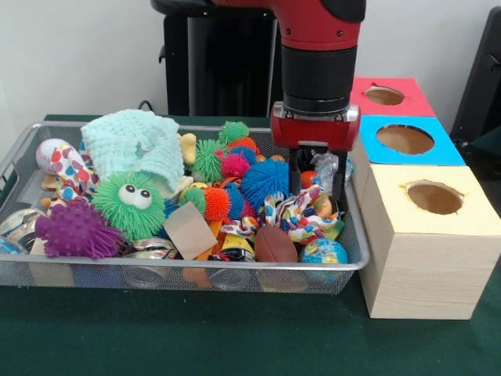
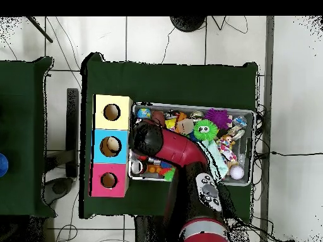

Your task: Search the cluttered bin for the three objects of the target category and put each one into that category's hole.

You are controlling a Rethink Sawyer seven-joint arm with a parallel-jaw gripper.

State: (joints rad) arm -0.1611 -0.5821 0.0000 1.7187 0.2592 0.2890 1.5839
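A wire mesh bin (image 1: 196,266) is packed with toys: a green fuzzy ball with googly eyes (image 1: 131,205), a purple spiky ball (image 1: 77,229), a blue fuzzy ball (image 1: 264,180), a small brown football (image 1: 275,244), a globe ball (image 1: 324,252) and a multicoloured rope toy (image 1: 293,211). My gripper (image 1: 317,182) is lowered into the bin's right end, above the rope toy. It stands open, and a crinkled silvery thing (image 1: 325,167) shows between its black fingers. In the overhead view the red arm (image 2: 180,151) covers the gripper.
Three boxes with round holes stand in a row right of the bin: yellow (image 1: 470,223) nearest, blue (image 1: 448,153), then red (image 1: 415,106). A mint cloth (image 1: 137,145) lies over the bin's left back. Silver cans (image 1: 153,249) sit by the front wall.
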